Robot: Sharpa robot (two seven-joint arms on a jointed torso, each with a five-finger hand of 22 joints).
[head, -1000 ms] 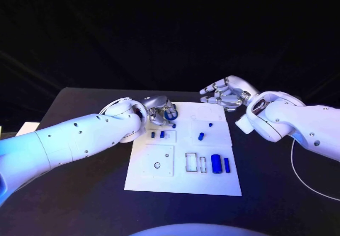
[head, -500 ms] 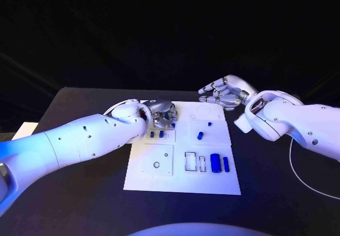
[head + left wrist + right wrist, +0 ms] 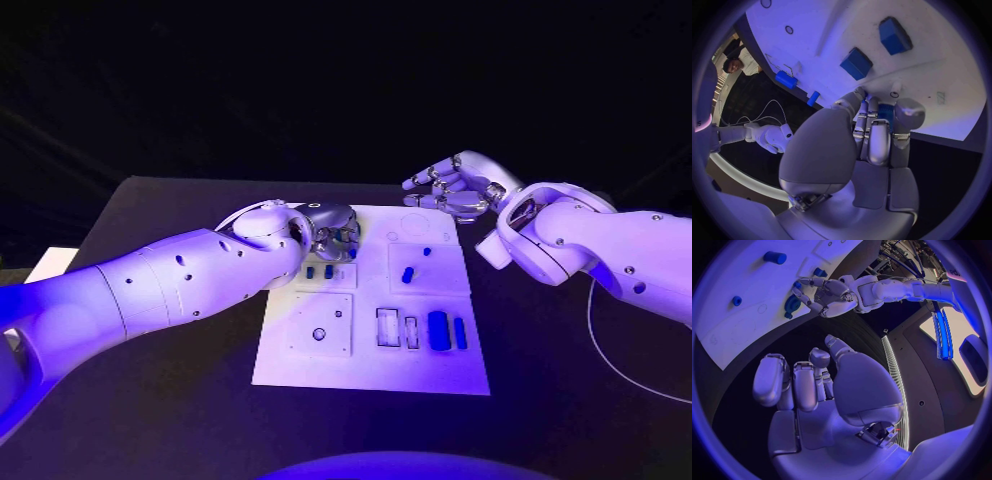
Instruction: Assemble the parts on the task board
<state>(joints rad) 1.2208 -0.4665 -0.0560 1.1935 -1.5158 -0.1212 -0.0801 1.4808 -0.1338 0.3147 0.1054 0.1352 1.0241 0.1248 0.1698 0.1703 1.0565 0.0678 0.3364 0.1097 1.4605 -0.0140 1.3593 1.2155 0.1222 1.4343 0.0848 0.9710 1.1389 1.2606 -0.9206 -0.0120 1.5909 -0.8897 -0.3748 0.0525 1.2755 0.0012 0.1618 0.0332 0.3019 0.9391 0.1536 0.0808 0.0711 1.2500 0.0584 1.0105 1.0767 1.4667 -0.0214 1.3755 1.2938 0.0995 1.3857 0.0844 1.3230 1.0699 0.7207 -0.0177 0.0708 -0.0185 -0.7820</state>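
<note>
Parts, small and blue, lie scattered over the white task board [image 3: 368, 370] in the middle of my black table [image 3: 159, 400]. One short blue part [image 3: 408, 274] lies tilted in the board's centre right panel, and two little blue pieces [image 3: 319, 271] stand side by side in the left panel just under my left hand. Nearer to me, a thick blue cylinder [image 3: 438, 331] and a thinner blue rod [image 3: 460, 333] lie parallel at the board's right side, next to two narrow rectangular slots [image 3: 389, 327]. A square panel with a small ring [image 3: 319, 333] sits to the left of those slots.

My left hand [image 3: 330, 230] is down on the far left corner of the board, fingers curled together. In my left wrist view the fingertips [image 3: 862, 95] press close to the white surface and a blue part [image 3: 885, 112] shows behind the fingers, away from the thumb tip; it doesn't look pinched yet, though much of it is hidden.

My right hand [image 3: 454, 190] hovers off the far right corner of the board, above the table, holding nothing. Its fingers [image 3: 804, 382] are loosely bent and apart in my right wrist view, where the left hand [image 3: 826, 297] can also be seen on the board [image 3: 736, 335].
</note>
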